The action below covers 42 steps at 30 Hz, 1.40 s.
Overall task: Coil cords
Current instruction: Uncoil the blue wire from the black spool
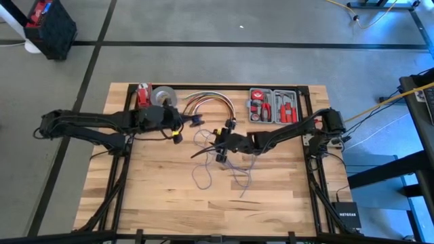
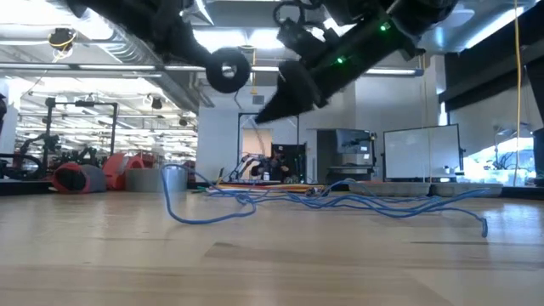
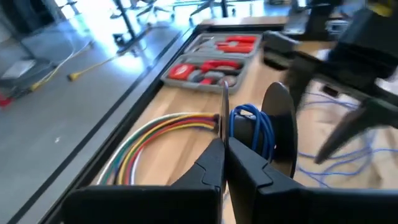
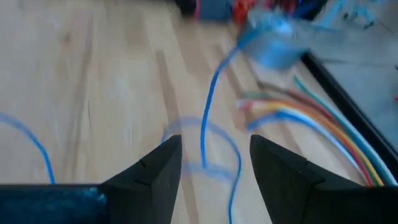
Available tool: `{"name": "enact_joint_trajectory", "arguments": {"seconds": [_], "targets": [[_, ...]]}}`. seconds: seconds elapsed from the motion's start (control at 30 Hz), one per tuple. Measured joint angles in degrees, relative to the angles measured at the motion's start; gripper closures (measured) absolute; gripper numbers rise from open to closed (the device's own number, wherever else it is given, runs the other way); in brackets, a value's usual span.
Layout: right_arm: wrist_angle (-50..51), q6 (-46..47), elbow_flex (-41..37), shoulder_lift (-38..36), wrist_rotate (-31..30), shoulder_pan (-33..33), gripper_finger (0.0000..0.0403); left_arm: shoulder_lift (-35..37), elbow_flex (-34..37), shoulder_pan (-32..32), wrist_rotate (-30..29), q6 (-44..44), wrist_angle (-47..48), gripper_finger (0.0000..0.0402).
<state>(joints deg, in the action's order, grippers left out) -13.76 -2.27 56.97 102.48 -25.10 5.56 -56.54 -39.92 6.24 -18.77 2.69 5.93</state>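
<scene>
A: The tool case [image 1: 272, 106] is seen lying open at the far edge of the wooden table [image 1: 156, 196], toward the right. Two grey trays are shown side by side, and red-handled tools are packed into both; which tools they are cannot be made out.

B: And the cords [image 1: 224, 166] are spread loose over the middle of the table. Thin bluish wire is laid in slack loops and wavy runs across the pale planks, and in the low view it is seen lifting off the surface in small arcs.

A: The left gripper [image 1: 193, 122] is held near the far edge, just beside the arched bundle of coloured cables [image 1: 209, 100]. Its fingers [image 3: 214, 165] are pressed together, and a small wound clump of blue wire [image 3: 252, 127] is seen right at their tips; whether it is pinched cannot be told.

B: The right gripper [image 1: 220, 150] is held over the table's middle, above the loose loops. Its jaws are half open, and a strand of blue wire is seen in the gap between them, untouched on either side.

A: A roll of grey tape [image 1: 163, 95] is set on the far edge beside a red object [image 1: 143, 94]. The tape is round and dull; the table is light, grained butcher-block with dark metal rails along its sides.
</scene>
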Motion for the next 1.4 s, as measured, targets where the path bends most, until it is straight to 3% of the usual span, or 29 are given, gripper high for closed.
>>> {"name": "enact_joint_trajectory", "arguments": {"seconds": [0.27,0.97,1.13,1.4], "targets": [[-9.8,-0.1,0.0,-0.1,9.7,-2.9,0.0207,0.0,0.1,-4.0,0.6,2.8,-2.6,0.0400],[-17.7,-0.3,0.0,0.7,9.3,-4.9,0.0209,0.1,0.1,-5.2,0.7,4.0,-3.7,0.0400],[-19.6,0.7,0.1,1.7,12.9,-5.3,0.0238,0.1,0.1,-5.2,0.6,3.8,-3.6,0.0400],[-20.9,0.7,0.1,1.7,12.6,-5.3,0.0309,0.1,0.0,-5.2,0.6,4.0,-3.7,0.0400]]}}
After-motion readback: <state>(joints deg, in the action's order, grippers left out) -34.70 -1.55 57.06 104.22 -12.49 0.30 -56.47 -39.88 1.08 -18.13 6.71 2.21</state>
